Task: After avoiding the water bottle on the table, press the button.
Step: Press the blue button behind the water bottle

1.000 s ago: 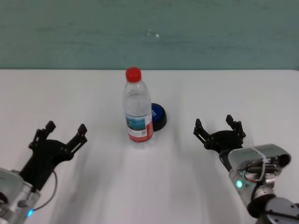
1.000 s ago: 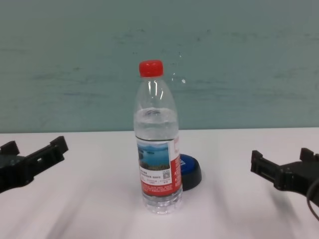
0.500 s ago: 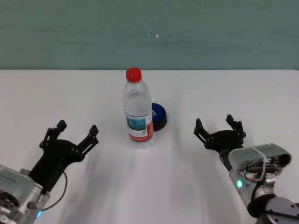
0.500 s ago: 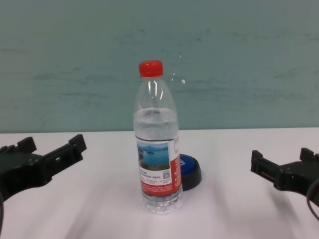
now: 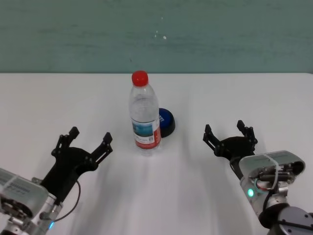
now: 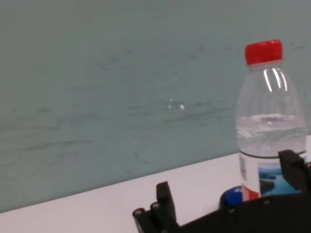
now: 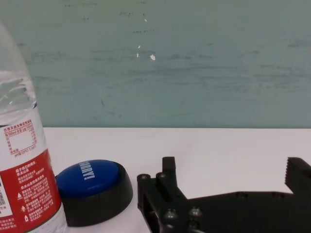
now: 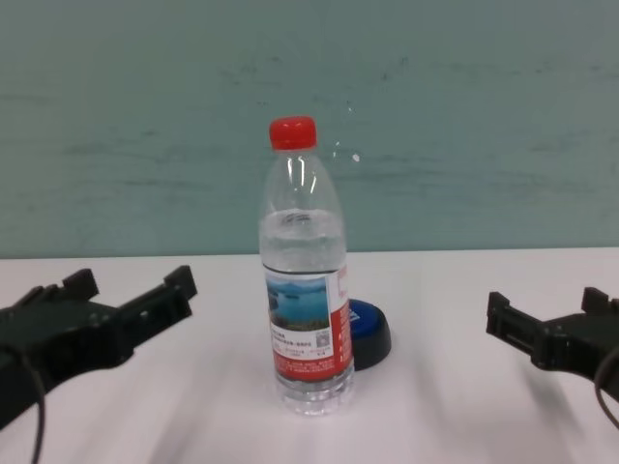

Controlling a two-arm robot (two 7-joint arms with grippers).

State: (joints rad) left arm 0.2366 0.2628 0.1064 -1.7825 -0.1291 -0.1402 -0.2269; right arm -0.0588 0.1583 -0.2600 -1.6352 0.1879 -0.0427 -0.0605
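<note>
The water bottle stands upright mid-table, clear with a red cap and red-and-white label; it also shows in the chest view, the left wrist view and the right wrist view. The blue-topped button sits just behind it to the right, half hidden in the chest view, in plain sight in the right wrist view. My left gripper is open and empty, left of the bottle and apart from it. My right gripper is open and empty, parked right of the button.
The white table runs back to a teal wall. Bare tabletop lies on both sides of the bottle and in front of it.
My left gripper has moved to the right, toward the bottle, still open. The right arm, bottle and button have not moved.
</note>
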